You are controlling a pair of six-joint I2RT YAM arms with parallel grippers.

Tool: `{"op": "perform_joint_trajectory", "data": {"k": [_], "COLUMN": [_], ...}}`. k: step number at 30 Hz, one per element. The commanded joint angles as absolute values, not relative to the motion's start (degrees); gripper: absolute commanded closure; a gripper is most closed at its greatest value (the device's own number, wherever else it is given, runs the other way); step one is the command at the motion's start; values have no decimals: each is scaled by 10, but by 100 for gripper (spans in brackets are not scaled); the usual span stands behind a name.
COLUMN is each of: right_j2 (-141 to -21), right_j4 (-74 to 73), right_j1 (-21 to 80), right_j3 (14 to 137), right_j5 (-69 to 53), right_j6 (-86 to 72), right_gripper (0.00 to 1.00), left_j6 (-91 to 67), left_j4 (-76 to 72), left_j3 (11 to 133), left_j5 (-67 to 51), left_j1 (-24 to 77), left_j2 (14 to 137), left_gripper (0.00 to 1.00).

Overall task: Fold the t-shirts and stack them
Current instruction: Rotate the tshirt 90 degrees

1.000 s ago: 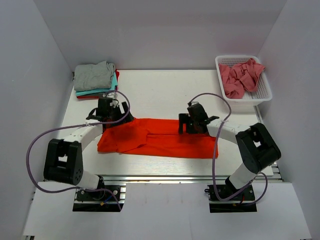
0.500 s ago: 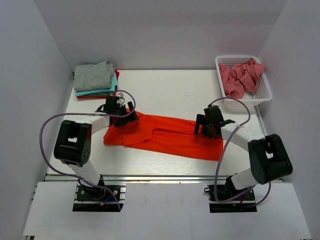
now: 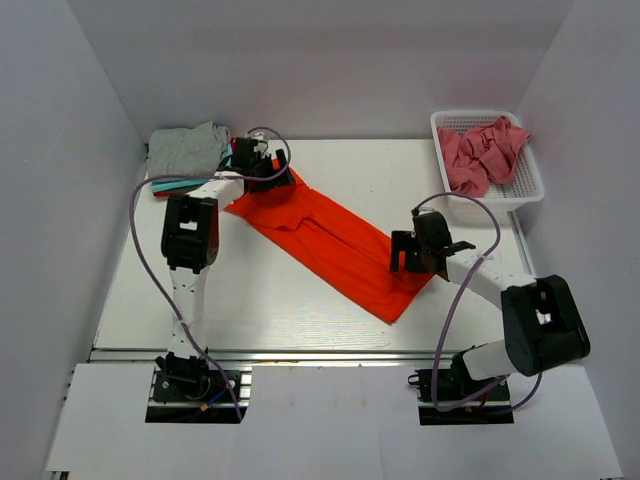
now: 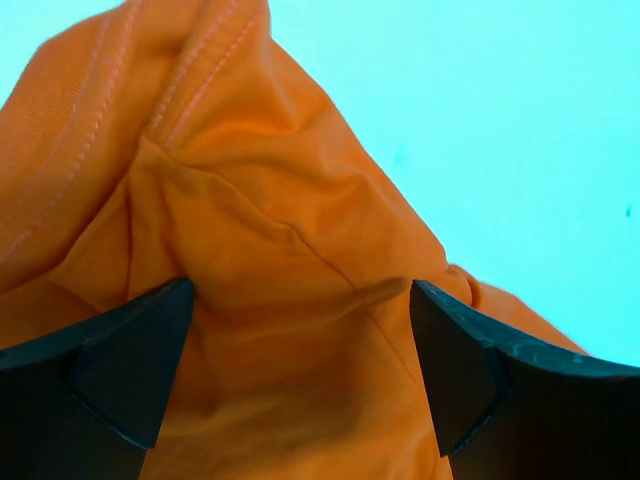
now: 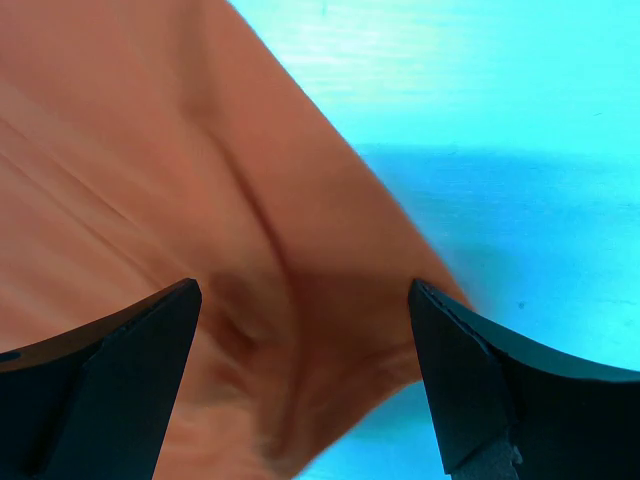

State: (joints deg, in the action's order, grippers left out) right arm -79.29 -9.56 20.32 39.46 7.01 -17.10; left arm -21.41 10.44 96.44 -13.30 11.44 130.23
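Orange-red t-shirt [image 3: 335,245], plain cloth, lying diagonally, white table [image 3: 300,310]

Left arm [image 3: 186,295]: white tubular links joined by boxy black joint housings, small window cut in housing face. Right arm [image 3: 478,277]: same white-and-black build. Lilac cable [image 3: 137,235] run in loose loops along left arm; matching lilac cable [image 3: 447,300] seen on right arm. Black base mounts [image 3: 192,386] fitted at foot of each arm. Left gripper [image 3: 262,172] and right gripper [image 3: 403,252]: compact black heads. Fingers [image 4: 110,385]: matte black angular wedges, faceted faces, bevelled edges.
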Motion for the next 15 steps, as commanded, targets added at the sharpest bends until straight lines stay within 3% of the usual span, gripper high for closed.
{"op": "perform_joint_trajectory", "data": {"k": [1,5,8,15], "right_j2": [-829,-842,-838,-879], "right_j4": [-85,-68,-64,-111], "right_j1": [206,231,261,368], "right_j3": [415,405,402,412], "right_j5": [37,-43,-105,-235], "right_j6": [-142,-101,-91,-123], "right_gripper": [10,10,10,10], "left_j6": [-175,-187,-224,-330], "left_j4": [185,192,165,8], "left_j3": [1066,1284,1380,1417], "left_j5": [-182,-301,-321,-296], "left_j1": [117,123,136,160], "left_j2": [1421,1551,1607,1655], "left_gripper": [0,0,0,0]}}
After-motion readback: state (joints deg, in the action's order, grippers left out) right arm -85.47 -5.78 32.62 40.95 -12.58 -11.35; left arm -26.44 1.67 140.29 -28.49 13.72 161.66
